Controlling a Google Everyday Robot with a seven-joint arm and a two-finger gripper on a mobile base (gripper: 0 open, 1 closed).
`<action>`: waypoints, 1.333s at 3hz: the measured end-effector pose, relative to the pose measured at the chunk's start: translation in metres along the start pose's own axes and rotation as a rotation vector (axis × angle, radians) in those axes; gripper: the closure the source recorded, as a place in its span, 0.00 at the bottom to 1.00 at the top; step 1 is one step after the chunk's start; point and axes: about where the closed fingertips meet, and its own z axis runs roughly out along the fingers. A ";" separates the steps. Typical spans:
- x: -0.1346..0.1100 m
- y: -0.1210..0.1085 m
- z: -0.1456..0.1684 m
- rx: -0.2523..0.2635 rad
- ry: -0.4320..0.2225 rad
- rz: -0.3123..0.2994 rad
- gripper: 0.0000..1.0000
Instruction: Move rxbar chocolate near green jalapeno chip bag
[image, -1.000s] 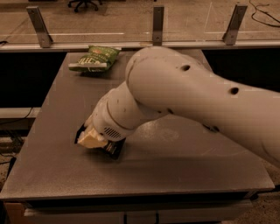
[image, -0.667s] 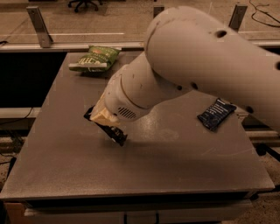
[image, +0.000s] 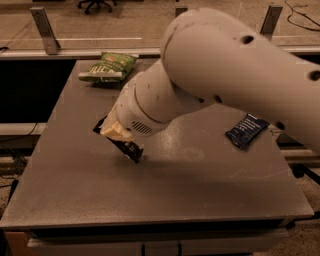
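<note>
Slipping is the main hazard: the gripper (image: 119, 134) pinches the tilted rxbar chocolate (image: 132, 150) over the table (image: 175, 200), left of centre, and the slick wrapper could twist free in transit. Behind it, the arm (image: 225, 65) slopes down from the upper right, wrist angled left; the green jalapeno chip bag (image: 107, 67) lies at the far-left edge, well apart.

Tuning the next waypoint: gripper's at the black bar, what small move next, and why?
Probably carry the flat black snack-bar wrapper toward the crinkled green chip bag. The gripper looks shut on the wrapper over the grey table, left of middle, and the bag lies well apart by the far edge.
</note>
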 end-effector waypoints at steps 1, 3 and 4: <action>0.002 -0.021 0.013 0.043 0.002 -0.031 1.00; 0.026 -0.113 0.056 0.149 0.039 -0.088 1.00; 0.033 -0.154 0.075 0.177 0.055 -0.106 1.00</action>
